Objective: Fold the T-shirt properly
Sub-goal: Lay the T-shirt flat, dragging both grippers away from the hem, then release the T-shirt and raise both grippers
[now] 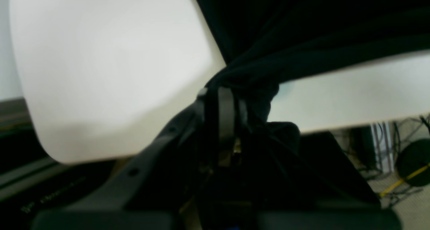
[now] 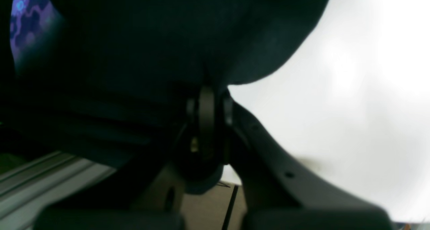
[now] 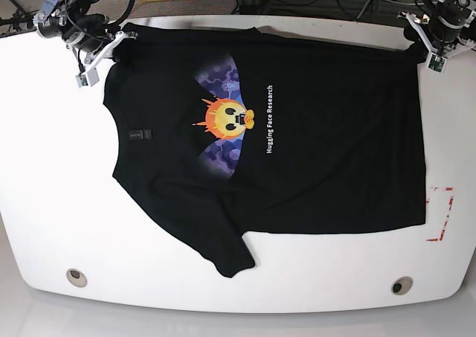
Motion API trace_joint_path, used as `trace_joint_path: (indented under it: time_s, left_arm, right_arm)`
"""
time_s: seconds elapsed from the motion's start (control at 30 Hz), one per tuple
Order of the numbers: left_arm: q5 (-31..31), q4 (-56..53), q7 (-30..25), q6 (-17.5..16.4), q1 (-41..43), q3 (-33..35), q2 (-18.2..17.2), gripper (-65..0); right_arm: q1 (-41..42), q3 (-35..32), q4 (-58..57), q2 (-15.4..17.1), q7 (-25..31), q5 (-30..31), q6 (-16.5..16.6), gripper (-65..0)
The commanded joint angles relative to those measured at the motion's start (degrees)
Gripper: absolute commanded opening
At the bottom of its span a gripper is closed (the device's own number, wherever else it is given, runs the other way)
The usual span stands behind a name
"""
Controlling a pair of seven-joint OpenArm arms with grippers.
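Two end effectors on T-shirt (image 3: pixel 297 129) corners

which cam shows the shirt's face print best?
Base view: the whole face print on the T-shirt is sharp and unobstructed. Right wrist catches only a blurred purple-blue corner. Left wrist shows plain black cloth, no print.

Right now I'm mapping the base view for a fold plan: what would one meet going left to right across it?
Right gripper at the shoulder corner → collar of the T-shirt → yellow-orange face print → white lettering → left gripper at the hem corner → red markings.
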Motion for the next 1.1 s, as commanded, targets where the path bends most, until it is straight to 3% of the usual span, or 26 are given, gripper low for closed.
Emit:
trace_joint_path:
  time_s: [0.0, 0.3, 0.4, 0.53, 0.6, 0.67, 0.8, 0.9, 1.07]
  left_arm:
    - [2.1, 0.4, 0.5, 1.5, 0.6, -1.1, -1.0, -65.0]
    - [2.1, 0.3, 0.6, 1.5, 0.9, -0.4, -1.2, -64.7]
    - [2.2, 0.3, 0.6, 1.5, 1.6, 1.1, -1.2, -54.9]
    - [1.8, 0.3, 0.6, 1.5, 2.8, 2.0, -1.2, -36.9]
    - [1.8, 0.3, 0.6, 1.5, 2.8, 2.6, -1.2, -31.8]
    - [1.4, 0.5, 0.6, 1.5, 2.6, 2.7, -1.2, -31.4]
    - [-4.0, 0.7, 0.6, 1.5, 2.4, 2.5, -1.5, -33.3]
    - [-8.3, 1.0, 0.6, 1.5, 0.4, 2.0, -3.7, -34.9]
    - [-9.7, 1.1, 0.7, 1.5, -3.7, -1.0, -3.1, -36.7]
  right_arm:
    - [-0.7, 0.6, 1.2, 1.0, 1.9, -1.2, -0.1, -65.0]
    - [-0.9, 0.5, 1.2, 1.0, 2.2, -1.2, -0.1, -63.7]
    - [-1.1, 0.5, 2.0, 1.1, 2.1, -1.2, -0.1, -50.9]
    - [-1.2, 0.5, 4.1, 1.1, 2.1, -1.2, -0.1, -28.1]
    - [-0.8, 0.5, 4.7, 1.1, 2.1, -1.2, -0.1, -19.3]
    - [0.3, 0.5, 4.7, 1.1, 2.2, -1.2, -0.1, -14.1]
    - [3.8, 0.5, 4.5, 1.4, 2.1, -1.7, -0.1, -12.7]
    - [7.4, 0.4, 4.0, 1.5, 2.1, -2.1, -0.1, -12.5]
    - [16.1, 0.0, -1.0, 2.5, 2.1, -8.0, -0.1, -12.5]
